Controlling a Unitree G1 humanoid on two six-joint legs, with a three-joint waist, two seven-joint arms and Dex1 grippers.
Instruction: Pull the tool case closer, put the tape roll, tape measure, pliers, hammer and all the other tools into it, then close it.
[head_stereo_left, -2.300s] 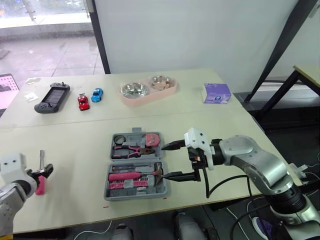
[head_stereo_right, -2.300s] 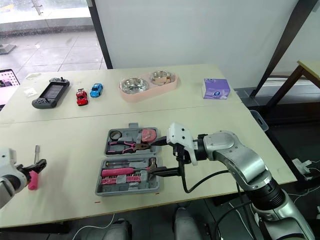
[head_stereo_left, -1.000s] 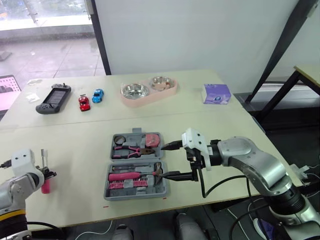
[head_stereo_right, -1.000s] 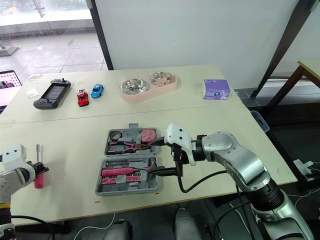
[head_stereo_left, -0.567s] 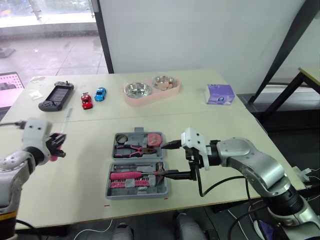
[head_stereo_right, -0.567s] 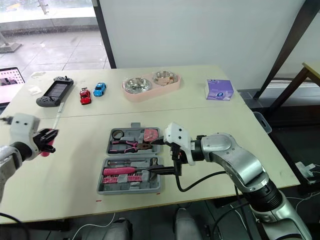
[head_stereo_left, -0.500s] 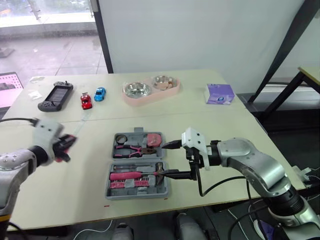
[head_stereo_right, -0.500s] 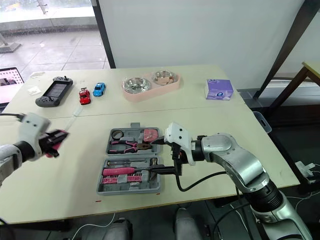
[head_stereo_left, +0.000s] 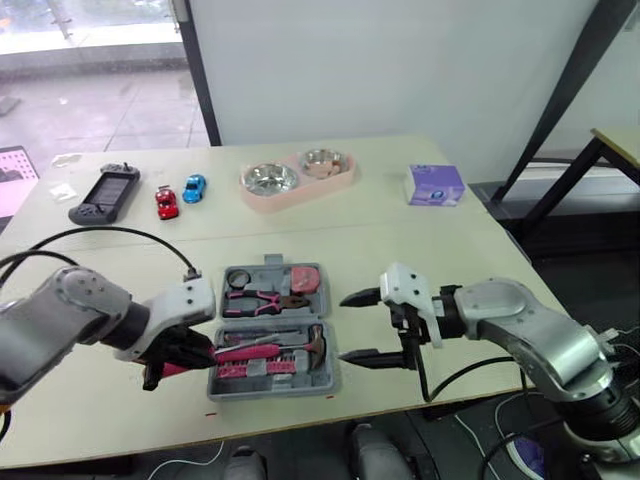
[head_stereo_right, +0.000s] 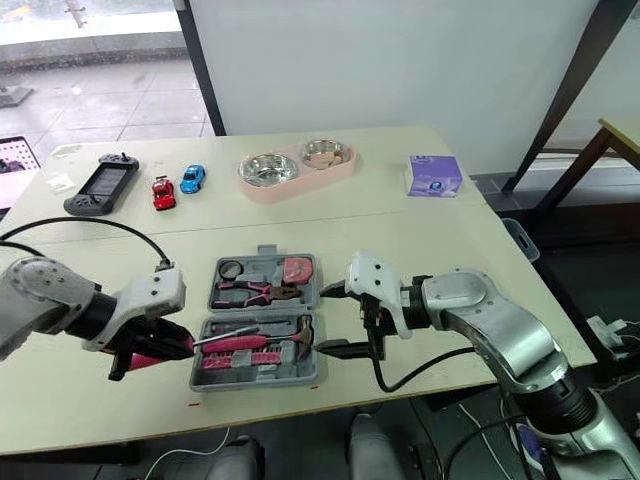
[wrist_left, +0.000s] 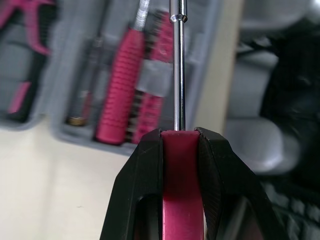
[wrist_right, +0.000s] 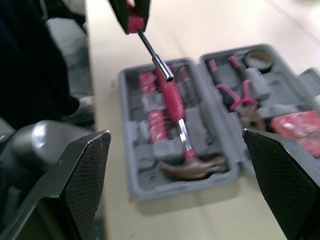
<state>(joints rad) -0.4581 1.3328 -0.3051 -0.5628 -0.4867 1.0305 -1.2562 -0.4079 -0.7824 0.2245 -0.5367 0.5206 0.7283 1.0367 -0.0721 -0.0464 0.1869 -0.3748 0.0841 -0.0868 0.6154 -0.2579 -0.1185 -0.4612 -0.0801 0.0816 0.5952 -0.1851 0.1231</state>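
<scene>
While the left gripper (wrist_left: 179, 137) clamps its two black fingers (wrist_left: 142, 170) shut on the pink handle of a screwdriver (wrist_left: 177, 70), the bare metal shaft points straight out ahead of the jaws, over the front half of the tool case (head_stereo_left: 272, 388). That gripper sits at the case's left side, near the front edge of the table (head_stereo_left: 480, 240). The shaft tip reaches in above the pink-handled hammer (head_stereo_left: 255, 352); whether it touches the hammer cannot be told.

The right gripper (head_stereo_left: 362, 327) has its jaws spread wide with nothing between them. It hangs just beside the right side of the case, its fingertips pointing toward the case.

The tool case lies open and flat near the middle of the table's front edge. Its front half holds the hammer, head toward the right, and a row of pink bits (head_stereo_left: 255, 370). Its rear half holds the tape roll (head_stereo_left: 238, 279) at the left, the pliers (head_stereo_left: 262, 300) in the middle and the tape measure (head_stereo_left: 306, 280) at the right.

Along the far edge of the table, a game controller (head_stereo_left: 104, 194) lies toward the far-left corner. Next to it stand a red toy car (head_stereo_left: 166, 202) and a blue toy car (head_stereo_left: 194, 187). A pink double bowl (head_stereo_left: 297, 179) sits near the middle of that edge, and a purple box (head_stereo_left: 435, 185) sits toward the far-right corner.
</scene>
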